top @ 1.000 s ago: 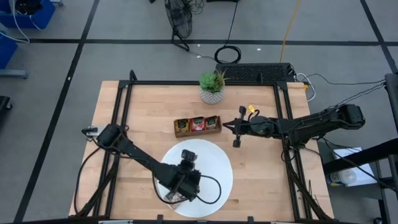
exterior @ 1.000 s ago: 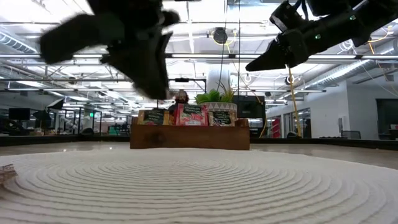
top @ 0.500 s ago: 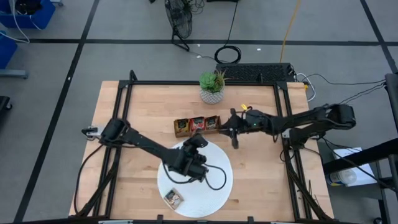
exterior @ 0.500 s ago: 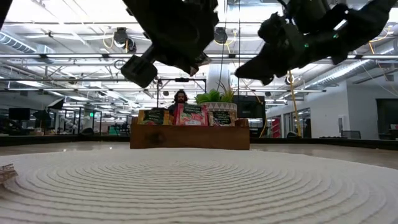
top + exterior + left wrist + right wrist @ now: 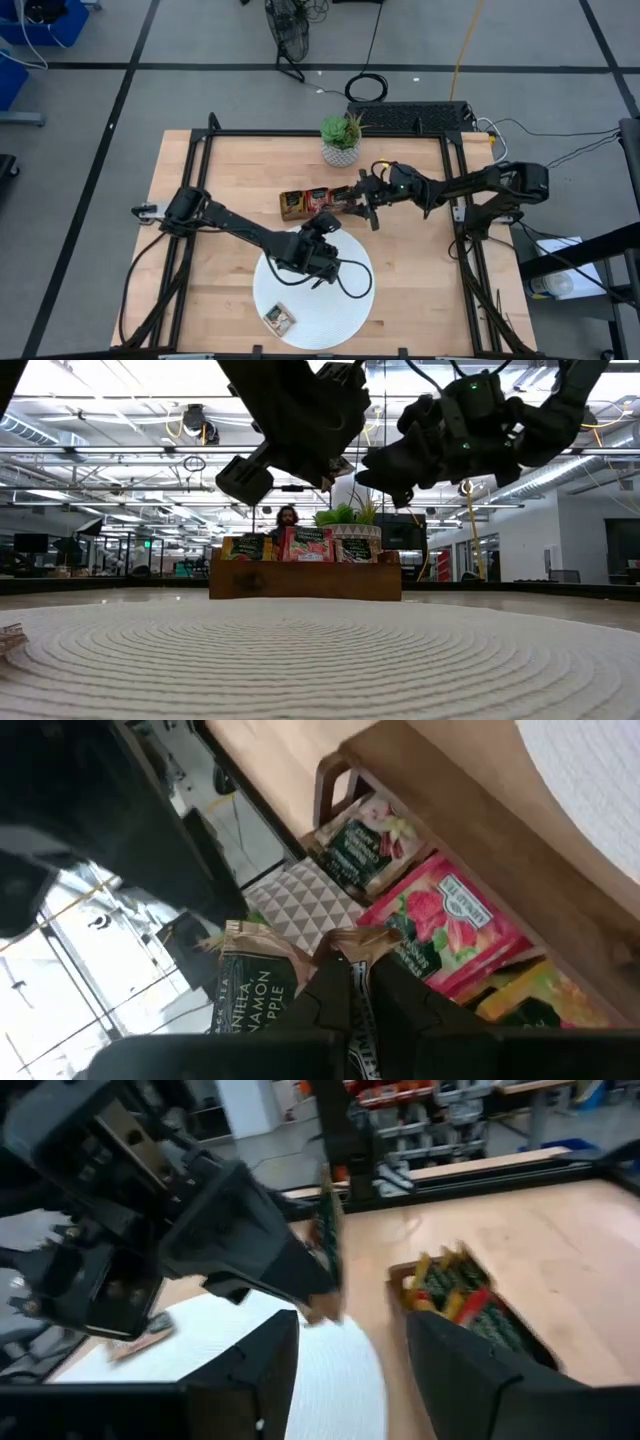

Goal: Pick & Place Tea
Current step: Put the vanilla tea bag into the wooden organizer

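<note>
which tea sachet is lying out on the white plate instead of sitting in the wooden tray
The lone sachet at the plate's near-left edge, lying flat by itself. The other packets stand upright in the wooden tray, apart from the one pinched in the left gripper.

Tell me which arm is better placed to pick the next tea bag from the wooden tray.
Right. The right gripper hangs open at the tray, while the left gripper holds a sachet.
</note>
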